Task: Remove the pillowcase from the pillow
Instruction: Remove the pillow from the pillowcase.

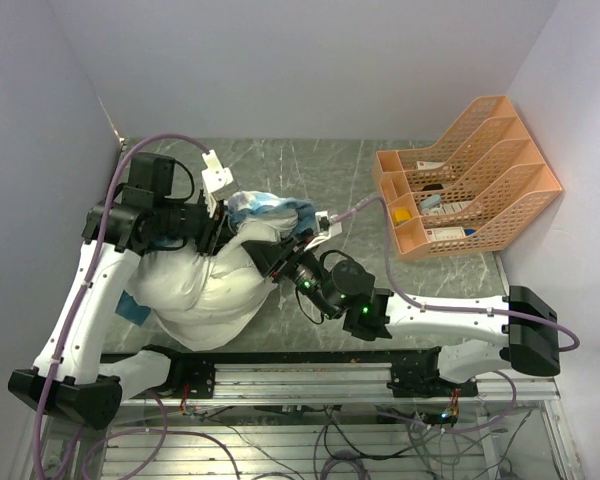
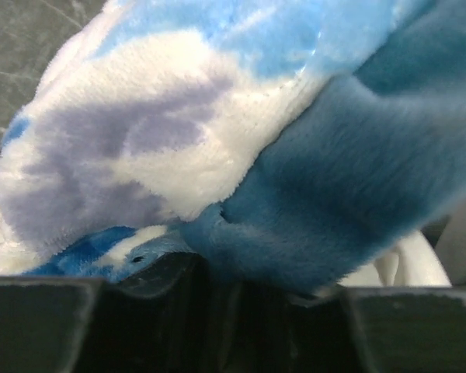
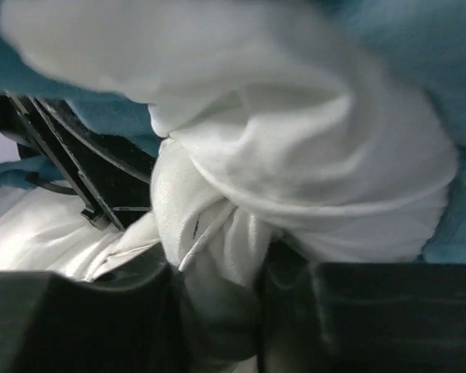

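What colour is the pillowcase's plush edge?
Teal. The pillowcase shows that edge best in the left wrist view.

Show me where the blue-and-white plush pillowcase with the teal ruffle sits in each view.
Top external: blue-and-white plush pillowcase bunched at the far end of the plump white pillow, centre-left.
Left wrist: the pillowcase fills nearly the whole frame.
Right wrist: only its teal plush on both sides, behind white gathered cloth pinched by the right gripper.
Shared landmark: the teal ruffle, in all three.
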`<state>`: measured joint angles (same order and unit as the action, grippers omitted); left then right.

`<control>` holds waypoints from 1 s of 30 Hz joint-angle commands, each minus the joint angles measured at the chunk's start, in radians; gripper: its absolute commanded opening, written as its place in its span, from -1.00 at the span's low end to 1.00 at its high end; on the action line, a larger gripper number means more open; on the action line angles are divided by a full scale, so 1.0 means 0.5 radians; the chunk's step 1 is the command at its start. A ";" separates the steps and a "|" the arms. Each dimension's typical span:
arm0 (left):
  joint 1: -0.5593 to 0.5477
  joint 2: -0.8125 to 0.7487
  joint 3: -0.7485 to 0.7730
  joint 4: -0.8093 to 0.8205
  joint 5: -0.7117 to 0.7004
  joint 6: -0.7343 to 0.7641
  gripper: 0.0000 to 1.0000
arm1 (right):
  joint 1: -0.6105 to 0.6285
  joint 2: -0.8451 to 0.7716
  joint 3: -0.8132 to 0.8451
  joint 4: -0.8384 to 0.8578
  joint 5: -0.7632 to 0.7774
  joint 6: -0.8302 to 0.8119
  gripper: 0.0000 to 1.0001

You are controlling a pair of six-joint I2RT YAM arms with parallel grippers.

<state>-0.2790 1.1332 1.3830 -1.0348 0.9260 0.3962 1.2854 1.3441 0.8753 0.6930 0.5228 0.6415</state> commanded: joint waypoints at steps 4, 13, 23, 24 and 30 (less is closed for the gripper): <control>-0.055 -0.047 0.337 -0.574 0.141 0.285 0.71 | -0.044 0.027 0.146 0.296 -0.068 -0.120 -1.00; -0.056 -0.139 0.894 -0.390 0.059 0.259 1.00 | -0.043 0.354 0.767 -0.196 -0.590 -0.345 -1.00; -0.057 -0.103 1.116 -0.812 0.002 0.610 0.94 | -0.236 0.342 0.920 -0.491 -0.599 -0.466 -1.00; -0.057 -0.147 1.039 -0.769 -0.010 0.584 0.96 | -0.279 0.334 0.954 -0.533 -0.564 -0.489 -1.00; -0.057 -0.351 0.621 -0.679 0.054 0.474 0.97 | -0.547 0.406 1.164 -0.674 -0.667 -0.503 -1.00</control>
<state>-0.2947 1.0183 1.7672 -1.2968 0.7589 0.6998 1.0878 1.5215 1.3655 0.3744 0.1902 0.4236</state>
